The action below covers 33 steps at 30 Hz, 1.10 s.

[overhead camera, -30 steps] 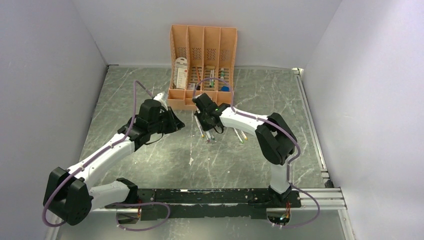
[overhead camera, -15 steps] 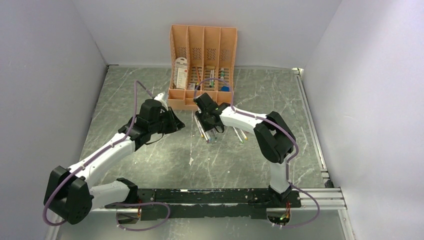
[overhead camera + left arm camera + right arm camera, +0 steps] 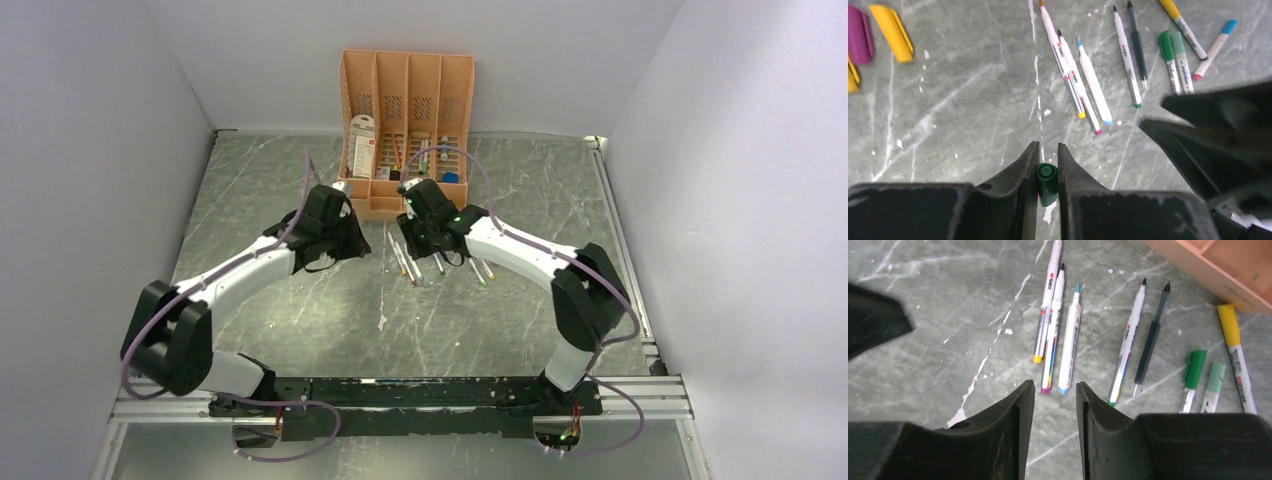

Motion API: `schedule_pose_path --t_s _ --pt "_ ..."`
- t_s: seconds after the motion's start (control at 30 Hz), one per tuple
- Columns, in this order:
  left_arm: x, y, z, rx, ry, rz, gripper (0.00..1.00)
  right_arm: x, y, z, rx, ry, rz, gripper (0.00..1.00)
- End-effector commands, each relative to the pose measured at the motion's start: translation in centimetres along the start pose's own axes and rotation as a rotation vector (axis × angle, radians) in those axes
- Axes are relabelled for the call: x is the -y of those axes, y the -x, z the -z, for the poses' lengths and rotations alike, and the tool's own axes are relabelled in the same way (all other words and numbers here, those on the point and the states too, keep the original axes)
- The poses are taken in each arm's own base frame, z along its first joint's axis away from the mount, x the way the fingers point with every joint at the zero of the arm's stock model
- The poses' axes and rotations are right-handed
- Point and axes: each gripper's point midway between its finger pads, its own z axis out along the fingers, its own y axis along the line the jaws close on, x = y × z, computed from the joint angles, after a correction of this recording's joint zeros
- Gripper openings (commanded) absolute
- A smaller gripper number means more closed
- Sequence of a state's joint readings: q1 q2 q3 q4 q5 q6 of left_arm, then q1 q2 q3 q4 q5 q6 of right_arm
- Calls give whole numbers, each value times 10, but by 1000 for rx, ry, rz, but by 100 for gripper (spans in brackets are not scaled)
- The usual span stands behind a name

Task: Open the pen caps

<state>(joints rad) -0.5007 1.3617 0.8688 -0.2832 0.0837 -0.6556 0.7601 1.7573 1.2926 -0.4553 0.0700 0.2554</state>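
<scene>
A: Left gripper (image 3: 1048, 147)?
B: It is being kept pinched on a green cap (image 3: 1047, 181) and is being carried farther forward than a second ago. The right gripper (image 3: 1054, 387) is being opened, empty.
A: Meaning?
B: One cap is off. Beyond, capped pens (image 3: 1165, 46) are seemingly being left.

Peach organiser (image 3: 424, 75); green cap (image 3: 1047, 176)

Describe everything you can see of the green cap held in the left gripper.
The green cap is a short, dark green cylinder that looks like smooth plastic. One round end faces the left wrist camera, showing a ringed rim with a recessed centre. It lies along the gap of the left gripper, pinched by a black finger on each side. Its far end is hidden between them. No pen is in it. It does not touch the grey table.
</scene>
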Motion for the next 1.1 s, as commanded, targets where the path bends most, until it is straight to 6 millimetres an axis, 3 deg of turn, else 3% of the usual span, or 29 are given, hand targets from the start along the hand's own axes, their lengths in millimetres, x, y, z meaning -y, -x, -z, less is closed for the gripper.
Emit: schedule_pose_path --t_s 0.0,0.27,0.57,0.83,1.07 --pt "-13 20 -17 12 117 -63 7 1 -7 25 22 18 -34 37" --pt "-51 35 -55 -25 327 -98 7 -1 -25 50 47 57 -67 39" --pt "-86 44 -81 -50 480 -106 10 -4 -33 54 54 88 -79 40" --pt "-106 43 -92 -75 557 -107 13 -5 -37 55 54 96 -77 41" --pt "-111 39 -93 -91 568 -96 19 -5 -38 54 51 100 -76 42"
